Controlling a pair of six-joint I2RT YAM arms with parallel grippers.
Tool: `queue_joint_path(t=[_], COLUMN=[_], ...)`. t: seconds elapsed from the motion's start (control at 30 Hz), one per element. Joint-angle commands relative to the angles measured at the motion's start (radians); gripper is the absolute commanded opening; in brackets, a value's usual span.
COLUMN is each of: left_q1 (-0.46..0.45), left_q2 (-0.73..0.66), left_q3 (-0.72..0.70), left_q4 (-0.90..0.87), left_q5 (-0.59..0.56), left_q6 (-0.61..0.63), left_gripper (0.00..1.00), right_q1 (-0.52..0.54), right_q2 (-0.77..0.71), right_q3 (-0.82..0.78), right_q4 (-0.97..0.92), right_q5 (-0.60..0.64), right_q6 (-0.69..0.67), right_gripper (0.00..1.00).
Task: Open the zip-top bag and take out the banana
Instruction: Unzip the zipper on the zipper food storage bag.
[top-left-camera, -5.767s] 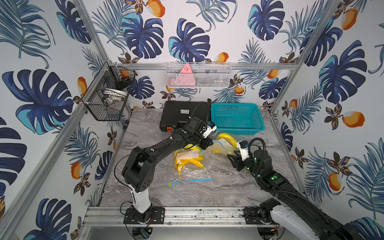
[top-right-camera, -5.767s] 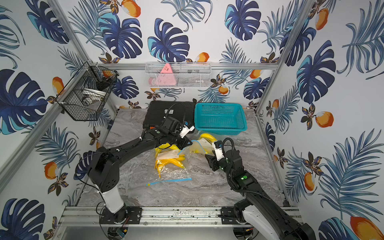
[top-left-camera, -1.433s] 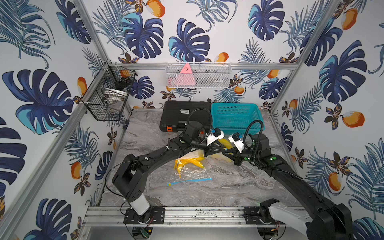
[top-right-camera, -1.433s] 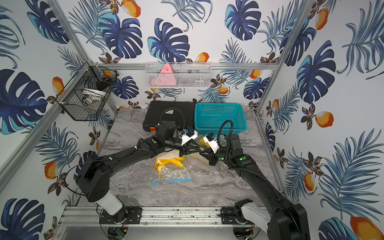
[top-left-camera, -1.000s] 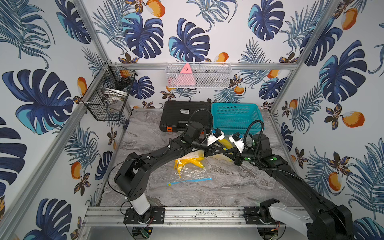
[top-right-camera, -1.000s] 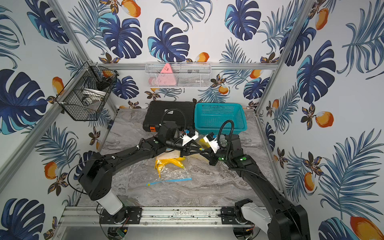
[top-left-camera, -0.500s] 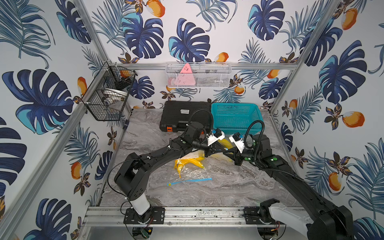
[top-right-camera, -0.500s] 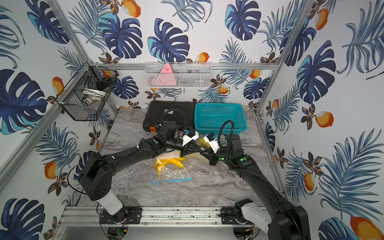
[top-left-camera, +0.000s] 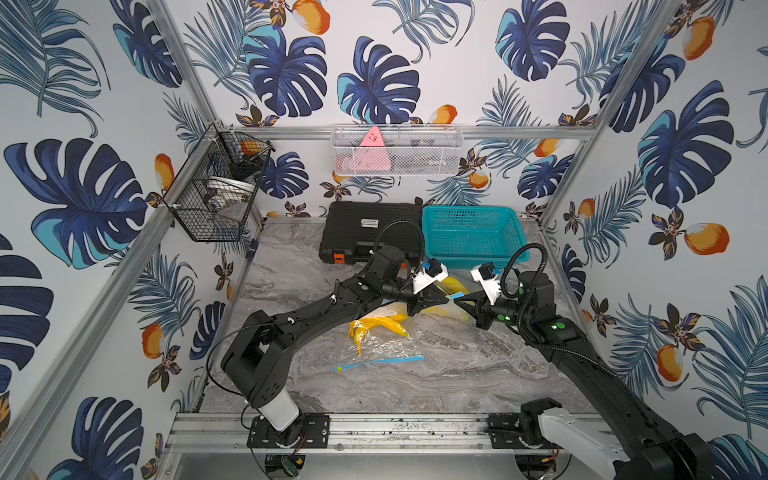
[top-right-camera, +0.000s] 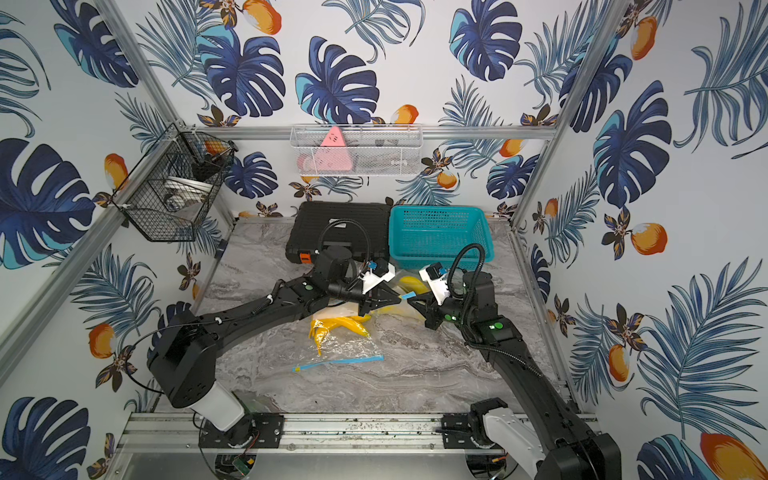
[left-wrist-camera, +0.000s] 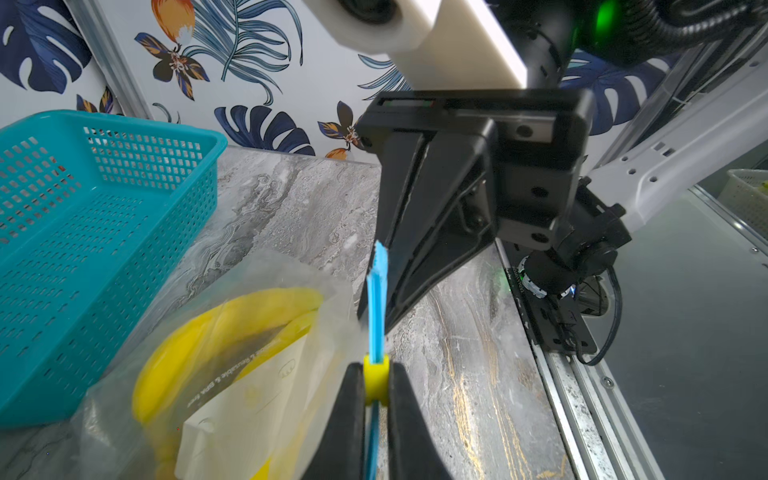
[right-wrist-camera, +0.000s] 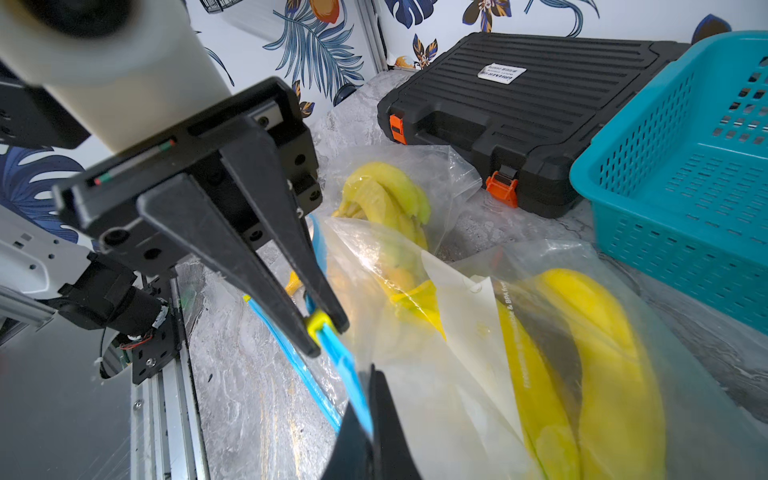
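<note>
slider (left-wrist-camera: 376, 384) in left gripper (right-wrist-camera: 325, 340), blue zip strip (left-wrist-camera: 377, 307) in right gripper (top-left-camera: 459, 302)

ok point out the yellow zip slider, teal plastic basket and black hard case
yellow zip slider (left-wrist-camera: 376, 380), left wrist view, middle
teal plastic basket (top-left-camera: 457, 254), a top view, front wall
black hard case (top-left-camera: 349, 230), a top view, lid

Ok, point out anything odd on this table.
A second zip-top bag of bananas lies crumpled mid-table, next to the bag whose blue zip strip and yellow slider the jaws pinch. Nothing looks spilled.
</note>
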Motion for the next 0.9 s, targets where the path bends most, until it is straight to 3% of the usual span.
queue_joint_path(t=[0.0, 0.3, 0.47, 0.67, 0.87], left_q1=[0.003, 0.005, 0.005, 0.004, 0.005], left_q2=[-0.024, -0.129, -0.202, -0.263, -0.336], left_q3=[-0.01, -0.124, -0.169, -0.221, -0.288], left_q4=[-0.103, -0.215, -0.261, -0.316, -0.323], left_q5=[-0.09, -0.327, -0.409, -0.42, -0.454], left_q6=[0.044, 0.092, 0.095, 0.073, 0.056], left_gripper=[0.09, 0.08, 0.08, 0.08, 0.08], right_q1=[-0.022, -0.241, -0.255, -0.257, -0.257], right_q2=[-0.017, -0.024, -0.015, -0.026, -0.027], right_q3=[0.004, -0.017, -0.01, -0.014, -0.014], right_q4=[0.046, 0.153, 0.129, 0.113, 0.102], right_q5=[0.012, -0.051, 0.031, 0.102, 0.102], right_q6=[0.008, 0.084, 0.075, 0.084, 0.084], right_gripper=[0.0, 0.0, 0.0, 0.0, 0.0])
